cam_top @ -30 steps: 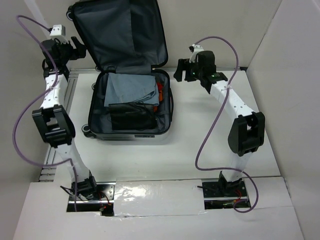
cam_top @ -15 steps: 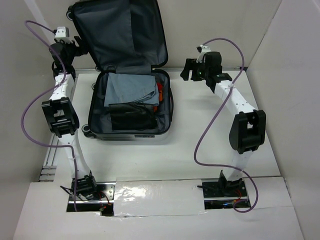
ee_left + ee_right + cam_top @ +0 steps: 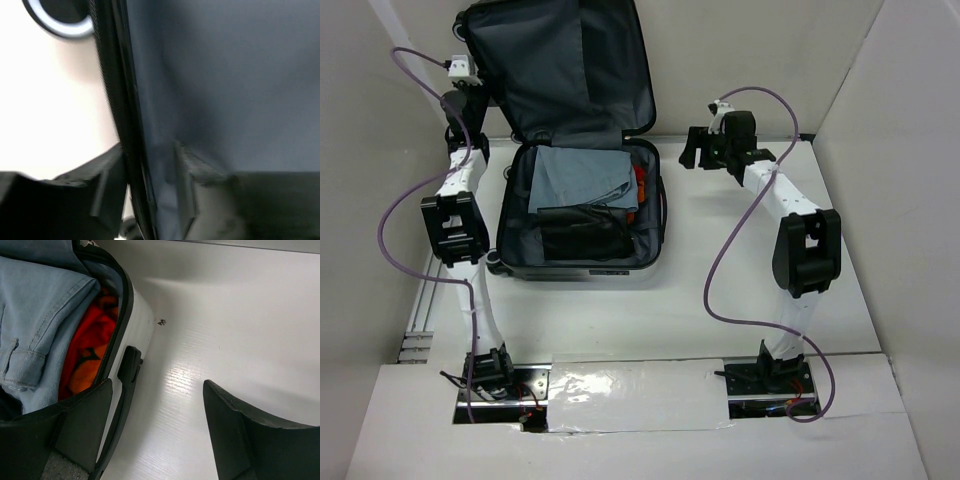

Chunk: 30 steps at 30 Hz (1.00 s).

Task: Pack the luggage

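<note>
Top external: white table [image 3: 720, 270] carries the luggage [image 3: 570, 70] at back-left, lid up, w/ folded clothes [image 3: 575, 175] inside. Right pincer [image 3: 157, 410] spread, over table just beside shell. Left pincer [image 3: 145, 195] straddles lid's left edge; clamped or not, can't tell.

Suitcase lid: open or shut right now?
Open. The suitcase lid stands raised behind the base, lining exposed, with folded clothes visible inside. The left claw straddles the lid's edge.
</note>
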Tool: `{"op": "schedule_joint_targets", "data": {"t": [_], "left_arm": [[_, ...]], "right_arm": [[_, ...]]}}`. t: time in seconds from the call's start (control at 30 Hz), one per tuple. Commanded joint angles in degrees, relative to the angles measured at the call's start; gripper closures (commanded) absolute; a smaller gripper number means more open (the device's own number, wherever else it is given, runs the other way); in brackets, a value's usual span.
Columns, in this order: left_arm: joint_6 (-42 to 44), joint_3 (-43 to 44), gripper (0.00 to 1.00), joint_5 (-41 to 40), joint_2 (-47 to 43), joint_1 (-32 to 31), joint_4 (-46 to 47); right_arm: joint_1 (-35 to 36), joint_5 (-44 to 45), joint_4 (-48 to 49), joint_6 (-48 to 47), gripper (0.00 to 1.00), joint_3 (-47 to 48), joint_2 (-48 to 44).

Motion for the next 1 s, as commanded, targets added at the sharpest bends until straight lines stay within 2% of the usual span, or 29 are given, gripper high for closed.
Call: {"op": "schedule_joint_targets", "data": {"t": [0.0, 0.13, 0.17, 0.27, 0.33, 0.43, 0.47, 0.53, 0.57, 0.63, 0.73, 0.87, 0.9, 0.97], "left_arm": [[1.3, 4.2, 0.52, -2.6, 1.0, 0.4, 12.7], [1.8, 6.7, 0.73, 1.3, 2.2, 0.4, 12.2], [2.5, 5.7, 0.83, 2.7, 1.4, 0.4, 12.2], [4.5, 1.0, 0.99, 7.2, -1.3, 0.4, 13.7], [7.2, -3.8, 1.00, 9.4, -5.0, 0.4, 14.4], [11.7, -6.4, 1.00, 13.2, -9.8, 1.0, 11.9], [11.7, -9.0, 1.00, 14.2, -11.4, 1.0, 11.2], [10.1, -14.1, 1.00, 15.8, -15.0, 1.5, 15.0], [9.5, -19.4, 1.00, 16.3, -18.7, 1.5, 16.8], [8.9, -23.2, 1.00, 16.8, -22.2, 2.0, 18.7], [8.3, -29.7, 1.00, 16.8, -28.7, 2.0, 18.7], [7.7, -43.1, 1.00, 14.4, -37.9, 2.5, 17.7], [7.7, -45.5, 0.99, 14.4, -40.1, 2.5, 17.0], [7.1, -52.6, 0.78, 14.9, -47.2, 2.5, 14.7]], "right_arm": [[-0.7, -0.6, 3.1, 0.3, 0.21, 2.0, -0.7], [-0.8, -0.1, 2.0, 0.3, 0.24, 3.3, 0.6], [-0.8, -0.1, 2.0, 0.3, 0.24, 3.8, 0.6], [-0.8, -0.7, 2.0, 0.3, 0.25, 3.8, 0.6], [-0.8, -1.3, 2.0, 0.3, 0.26, 3.8, 0.0], [-0.8, -1.3, 1.4, 0.8, 0.27, 2.9, -2.3], [-0.8, -1.3, 1.9, 0.8, 0.27, 0.9, -3.2], [-0.8, -1.3, 2.9, 2.0, 0.27, -1.0, -6.1], [-0.8, -0.8, 3.6, 2.0, 0.27, -1.9, -7.0], [-0.8, 0.3, 3.7, 3.6, 0.27, -4.0, -9.5], [-0.8, 3.2, 1.8, 5.1, 0.26, -5.7, -12.3], [-1.3, 3.8, 0.0, 6.4, 0.26, -7.9, -15.1], [-1.3, 3.0, 0.0, 6.4, 0.24, -9.0, -15.7], [-1.3, 2.2, 0.6, 6.9, 0.24, -10.2, -17.6]]}}
